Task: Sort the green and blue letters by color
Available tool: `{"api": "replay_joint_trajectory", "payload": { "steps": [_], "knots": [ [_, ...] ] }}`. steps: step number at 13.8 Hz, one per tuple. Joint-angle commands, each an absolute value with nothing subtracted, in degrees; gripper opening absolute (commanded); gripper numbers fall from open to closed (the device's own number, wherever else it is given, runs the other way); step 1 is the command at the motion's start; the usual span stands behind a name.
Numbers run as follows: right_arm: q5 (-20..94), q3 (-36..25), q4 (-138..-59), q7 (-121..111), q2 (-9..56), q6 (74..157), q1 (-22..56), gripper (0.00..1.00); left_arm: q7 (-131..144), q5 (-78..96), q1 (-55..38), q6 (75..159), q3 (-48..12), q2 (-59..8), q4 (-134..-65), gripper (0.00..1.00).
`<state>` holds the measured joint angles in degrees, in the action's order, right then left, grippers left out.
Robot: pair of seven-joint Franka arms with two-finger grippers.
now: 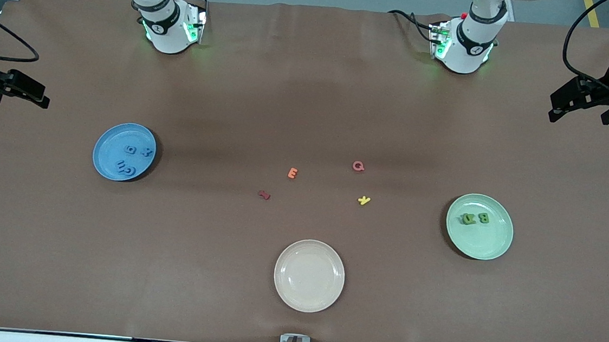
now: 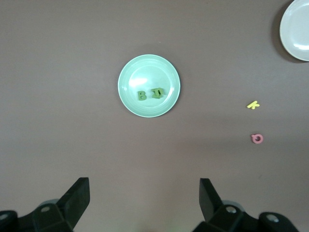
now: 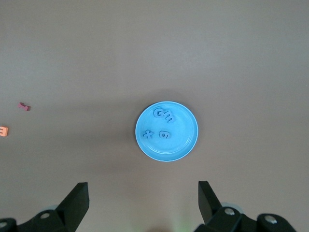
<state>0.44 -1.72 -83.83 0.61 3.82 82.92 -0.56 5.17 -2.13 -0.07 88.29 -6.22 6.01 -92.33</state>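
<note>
A brown cloth (image 1: 311,84) covers the table. Mid-blue letters (image 1: 130,160) lie on a blue plate (image 1: 105,147), dark green letters (image 1: 475,219) on a pale mint plate (image 1: 494,246). At six o'clock sits a plain cream plate (image 1: 307,296). Loose letters are orange (image 1: 292,173), pink (image 1: 358,166), dark red (image 1: 263,195) and yellow (image 1: 363,200).

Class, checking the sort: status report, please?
Left end effector and right end effector open, waiting high. Blue letters on blue plate, green letters on green plate. Nothing obstructing.
</note>
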Motion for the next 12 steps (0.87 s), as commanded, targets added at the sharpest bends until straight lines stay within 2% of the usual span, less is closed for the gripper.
{"api": "replay_joint_trajectory", "payload": {
  "steps": [1,3,6,12],
  "knots": [
    [0.4,-1.5,-81.7,1.0,4.7,81.5,-1.1,1.0,3.3,-3.5,-0.1,87.8,-6.6,6.9,-92.7,1.0],
    [0.4,-1.5,-81.7,0.8,4.7,77.8,-1.2,1.0,2.6,-3.4,0.3,87.8,-6.7,6.6,-92.5,1.0],
    [0.5,-1.2,-82.6,1.0,3.7,77.2,-0.9,1.0,1.1,-2.5,0.4,87.8,-6.3,6.4,-92.4,1.0],
    [1.2,-1.1,-85.5,1.1,-2.5,75.8,-0.7,1.0,1.2,-2.5,0.4,87.8,-6.2,5.4,-90.3,1.0]
  ]
}}
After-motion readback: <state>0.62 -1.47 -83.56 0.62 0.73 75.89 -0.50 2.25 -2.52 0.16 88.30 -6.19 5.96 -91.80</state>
